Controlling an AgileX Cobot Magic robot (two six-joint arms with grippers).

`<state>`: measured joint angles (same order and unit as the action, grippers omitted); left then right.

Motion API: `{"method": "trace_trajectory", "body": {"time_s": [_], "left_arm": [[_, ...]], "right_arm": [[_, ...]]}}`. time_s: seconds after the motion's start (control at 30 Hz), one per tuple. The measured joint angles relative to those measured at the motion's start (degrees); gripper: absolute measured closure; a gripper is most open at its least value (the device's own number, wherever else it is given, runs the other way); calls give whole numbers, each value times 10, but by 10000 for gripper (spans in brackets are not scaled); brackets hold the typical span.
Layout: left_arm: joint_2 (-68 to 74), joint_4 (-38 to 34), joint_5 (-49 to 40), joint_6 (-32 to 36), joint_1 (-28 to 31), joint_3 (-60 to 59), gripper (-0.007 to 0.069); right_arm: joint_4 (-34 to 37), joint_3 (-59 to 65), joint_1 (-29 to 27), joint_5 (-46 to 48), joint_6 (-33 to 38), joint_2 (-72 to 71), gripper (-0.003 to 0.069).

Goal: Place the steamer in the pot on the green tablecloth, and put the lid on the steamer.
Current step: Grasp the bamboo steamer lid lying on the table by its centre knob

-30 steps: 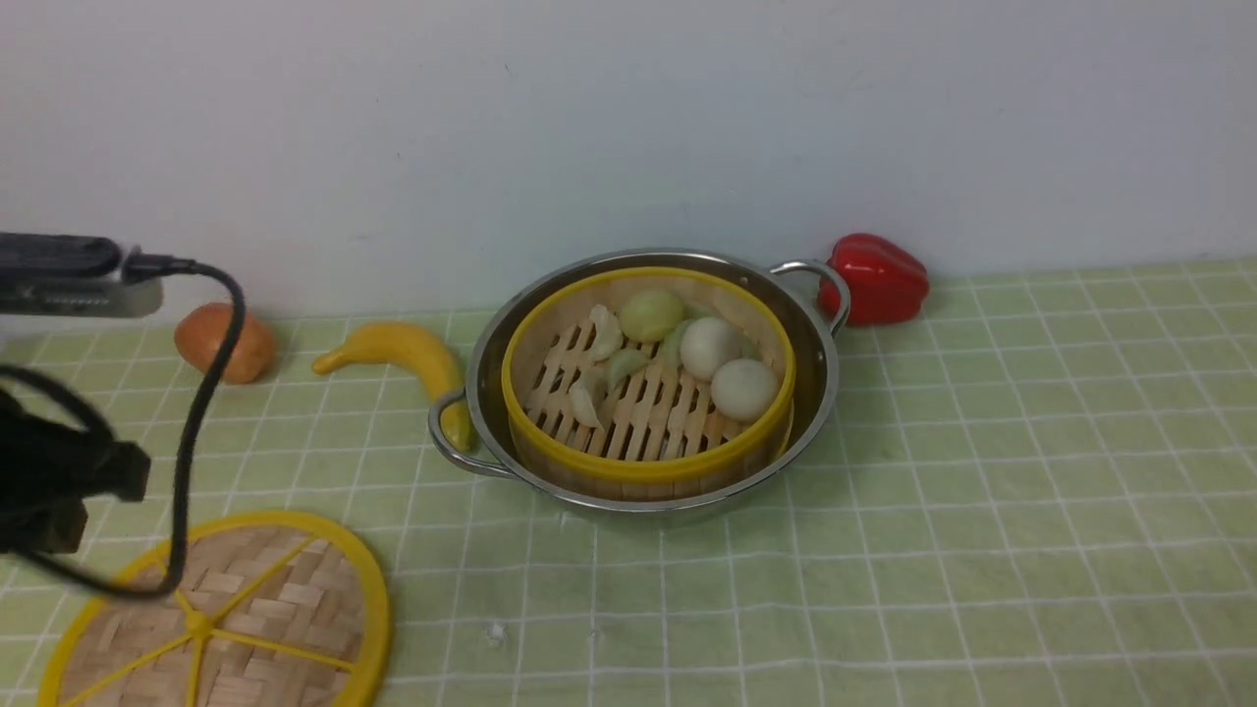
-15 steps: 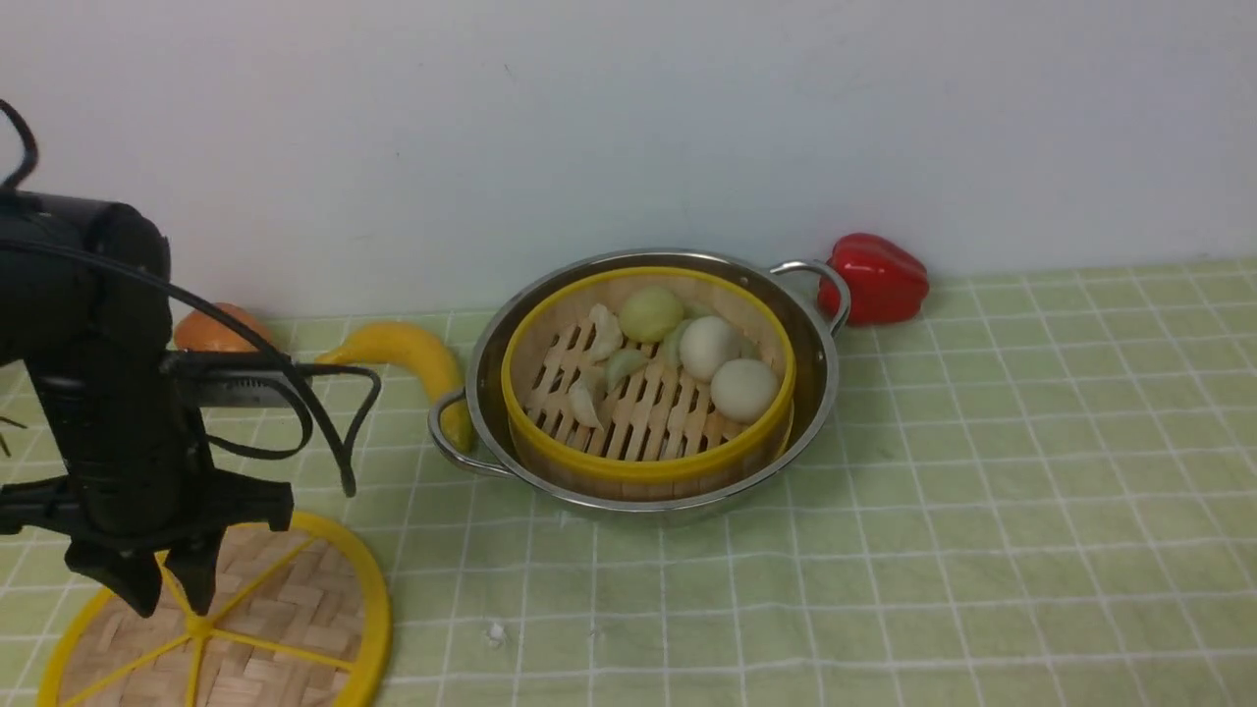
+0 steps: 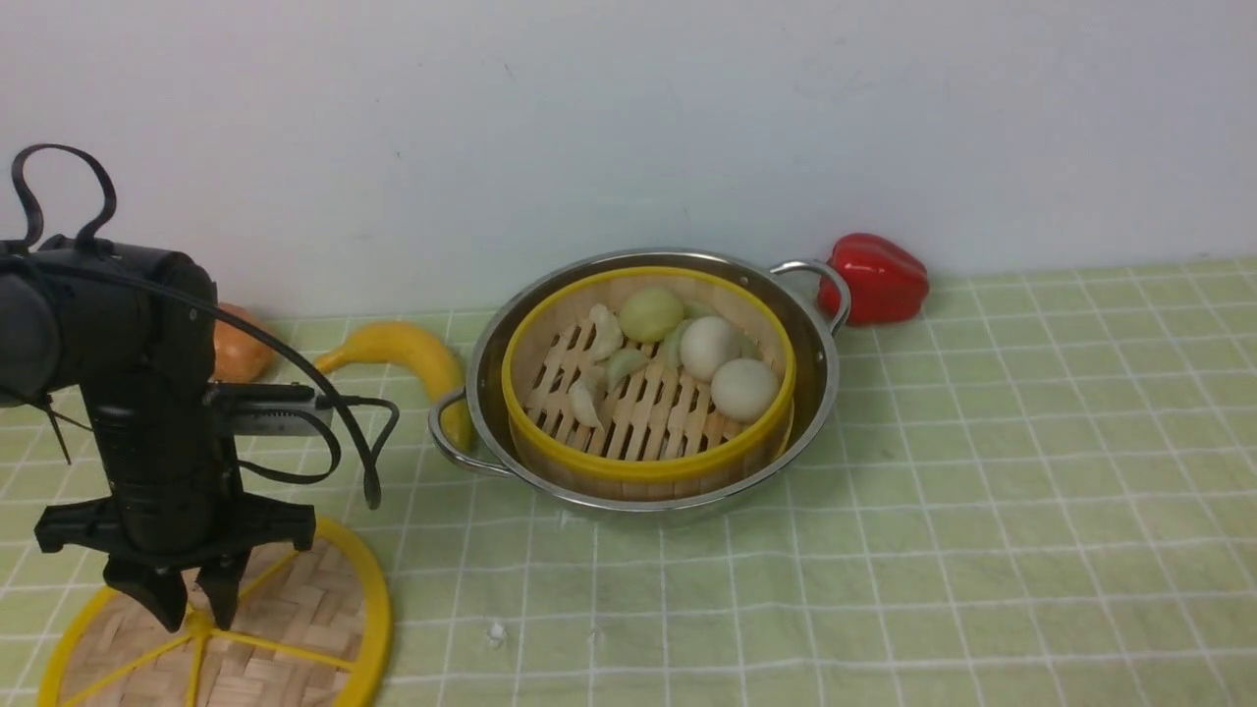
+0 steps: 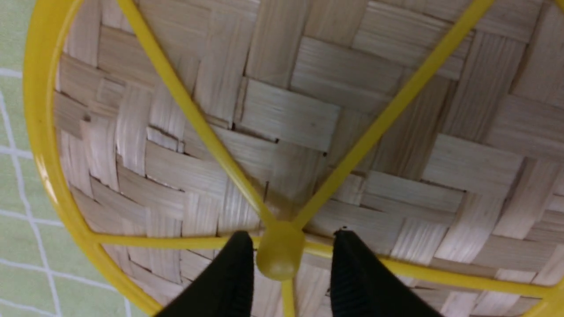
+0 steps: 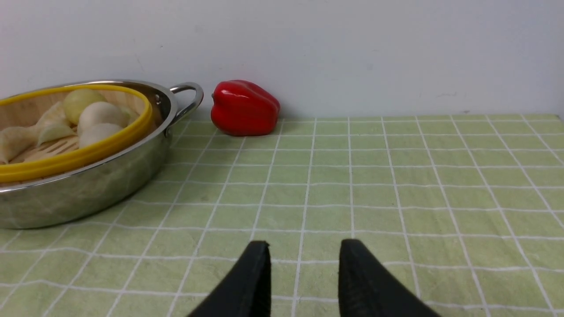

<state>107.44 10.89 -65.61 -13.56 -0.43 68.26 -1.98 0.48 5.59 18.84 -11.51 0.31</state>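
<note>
The steamer (image 3: 648, 393), a bamboo basket with a yellow rim and pale buns and dumplings, sits inside the shiny pot (image 3: 820, 393) on the green tablecloth (image 3: 982, 511). Both show in the right wrist view, steamer (image 5: 66, 132) in pot (image 5: 88, 189). The lid (image 3: 295, 628) lies flat on the cloth at the front left. My left gripper (image 3: 201, 614) is open, pointing down, with a fingertip on each side of the lid's yellow centre knob (image 4: 280, 256); a gap shows on both sides. My right gripper (image 5: 304, 259) is open and empty, held well above bare cloth to the right of the pot.
A red bell pepper (image 3: 877, 278) lies by the wall behind the pot's right handle. A banana (image 3: 403, 355) lies against the pot's left handle. An orange-brown round fruit (image 3: 236, 353) is partly behind my left arm. A white wall backs the table.
My left arm has come in from the left edge, swung to point down, and lowered until its open fingers straddle the lid's knob. Pot, steamer and lid have not moved.
</note>
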Motion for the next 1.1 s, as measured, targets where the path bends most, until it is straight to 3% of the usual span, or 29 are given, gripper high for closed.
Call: {"method": "trace_trajectory", "body": {"time_s": [0.2, 0.3, 0.37, 0.6, 0.87, 1.1], "left_arm": [[16, 2, -3, 0, 5, 0, 390], [18, 3, -3, 0, 6, 1, 433], [19, 6, -4, 0, 6, 2, 503], [12, 6, -9, 28, 6, 6, 504], [-102, -12, -15, 136, -11, 155, 504], [-100, -58, -38, 273, -108, 324, 504]], "right_arm": [[0, 0, 0, 0, -1, 0, 419], [0, 0, 0, 0, -1, 0, 419], [0, 0, 0, 0, -1, 0, 419], [0, 0, 0, 0, -1, 0, 419], [0, 0, 0, 0, -1, 0, 419], [0, 0, 0, 0, -1, 0, 419]]}}
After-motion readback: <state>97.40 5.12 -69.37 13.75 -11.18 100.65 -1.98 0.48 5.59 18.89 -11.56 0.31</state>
